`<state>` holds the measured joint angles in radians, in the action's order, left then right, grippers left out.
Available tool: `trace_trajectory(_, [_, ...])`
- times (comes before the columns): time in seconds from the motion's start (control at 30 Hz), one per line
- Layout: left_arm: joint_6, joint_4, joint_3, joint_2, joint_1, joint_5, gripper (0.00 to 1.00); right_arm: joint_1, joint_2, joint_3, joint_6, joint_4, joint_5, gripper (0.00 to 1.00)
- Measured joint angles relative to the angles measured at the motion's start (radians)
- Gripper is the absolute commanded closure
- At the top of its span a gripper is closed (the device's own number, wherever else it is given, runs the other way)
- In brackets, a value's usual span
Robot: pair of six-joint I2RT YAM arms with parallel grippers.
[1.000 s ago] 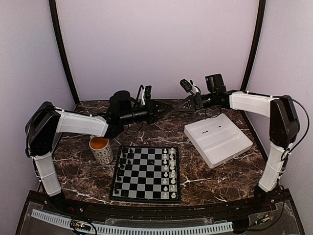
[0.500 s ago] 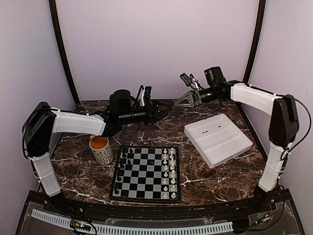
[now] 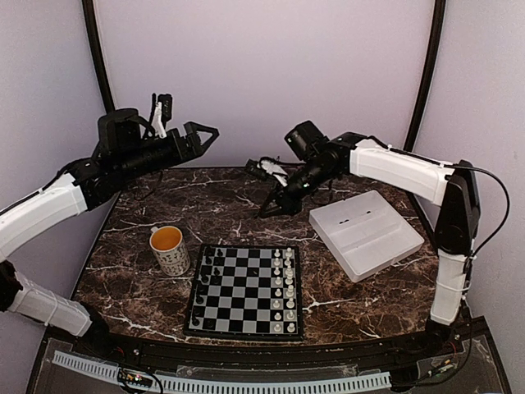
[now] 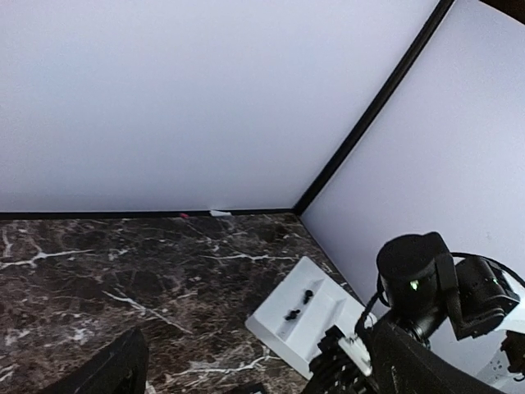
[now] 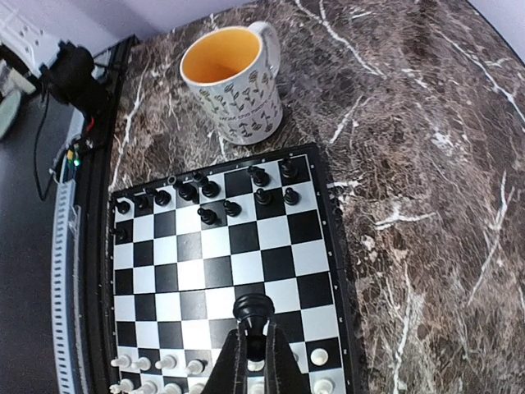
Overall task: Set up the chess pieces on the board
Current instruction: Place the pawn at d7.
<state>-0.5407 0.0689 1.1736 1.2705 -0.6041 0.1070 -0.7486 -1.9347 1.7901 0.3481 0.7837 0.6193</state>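
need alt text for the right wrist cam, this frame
The right gripper, seen from its own camera, is shut on a black chess piece above a chessboard. Other black pieces cluster along the board's upper edge, near a patterned mug with an orange inside. White pieces line the lower edge, on a dark marble table.

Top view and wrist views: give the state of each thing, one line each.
left gripper: open, empty, held high.
right gripper: shut on a black chess piece.
board: flat, partly set.
mug: upright.
tray: holds two black pieces.
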Motion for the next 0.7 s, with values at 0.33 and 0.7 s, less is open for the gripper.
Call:
trace_trajectory(0.33, [0.127, -0.226, -0.049, -0.200, 0.006, -0.263, 0.01, -0.241, -0.264, 0.212, 0.161, 0.170, -0.282, 1.00])
trace_trajectory(0.7, [0.137, -0.284, -0.142, -0.316, 0.006, -0.340, 0.01, -0.385, -0.364, 0.303, 0.252, 0.238, -0.409, 1.00])
